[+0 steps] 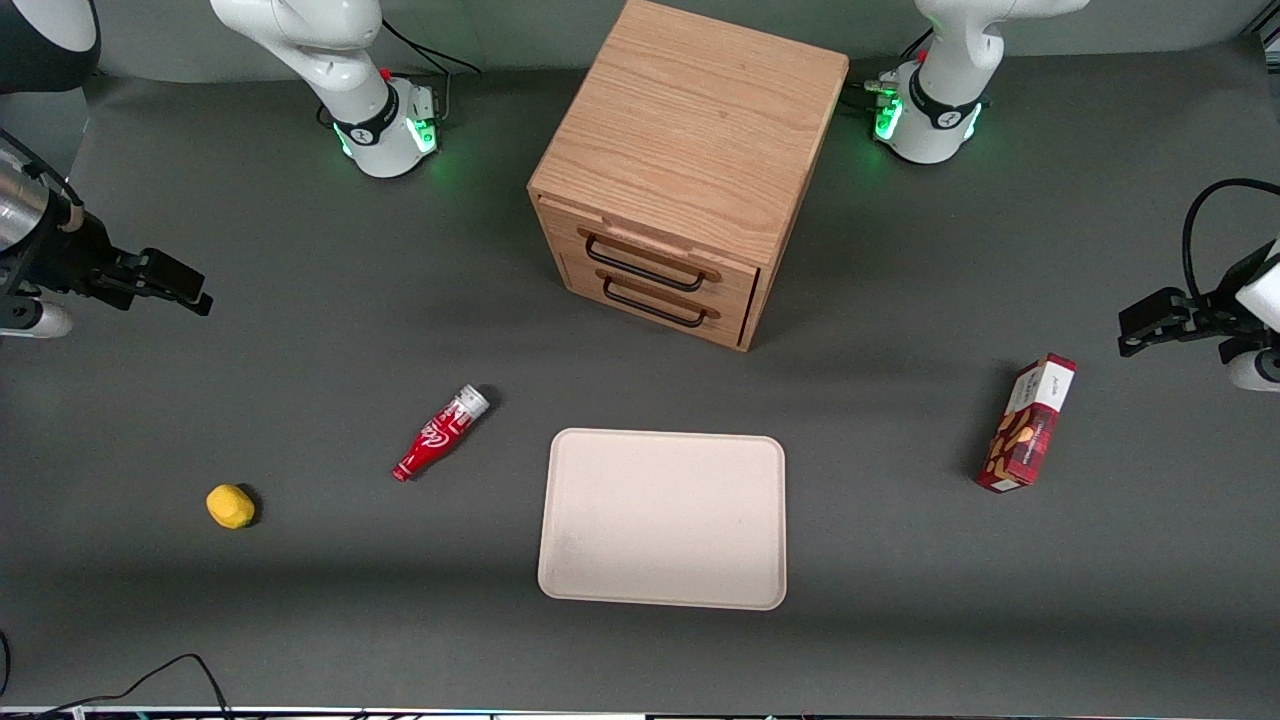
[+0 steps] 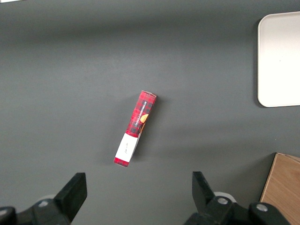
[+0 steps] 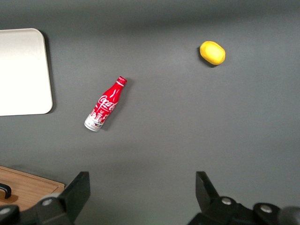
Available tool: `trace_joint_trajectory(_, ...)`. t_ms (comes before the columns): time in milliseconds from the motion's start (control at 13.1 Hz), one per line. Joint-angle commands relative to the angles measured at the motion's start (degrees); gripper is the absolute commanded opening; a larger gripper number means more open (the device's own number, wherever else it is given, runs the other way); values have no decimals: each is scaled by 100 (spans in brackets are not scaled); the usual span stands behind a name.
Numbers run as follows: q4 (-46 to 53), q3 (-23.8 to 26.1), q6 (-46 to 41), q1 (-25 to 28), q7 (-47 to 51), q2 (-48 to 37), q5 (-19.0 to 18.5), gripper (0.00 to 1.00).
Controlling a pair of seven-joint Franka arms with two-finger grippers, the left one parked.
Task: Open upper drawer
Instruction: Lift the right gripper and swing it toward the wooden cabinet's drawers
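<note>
well apart: jaws, upper drawer

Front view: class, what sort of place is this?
Likely a robot lab bench: a gray table, a cabinet with its upper drawer shut, and the open gripper hovering at the working arm's end.

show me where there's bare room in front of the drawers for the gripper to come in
Bare mat lies between the upper drawer and the tray, and between the bottle and cabinet. The open gripper hangs toward the working arm's end. Nothing crowds the handles.
</note>
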Motion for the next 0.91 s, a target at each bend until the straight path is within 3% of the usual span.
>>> trace_joint_trajectory(0, -38, 19, -37, -43, -40, -53, 77, 100)
trace_joint_trajectory(457, 331, 581, -45, -52, -928, 245, 147, 100)
trace_joint_trajectory(838, 998, 2213, -37, 45, -875, 1079, 112, 100)
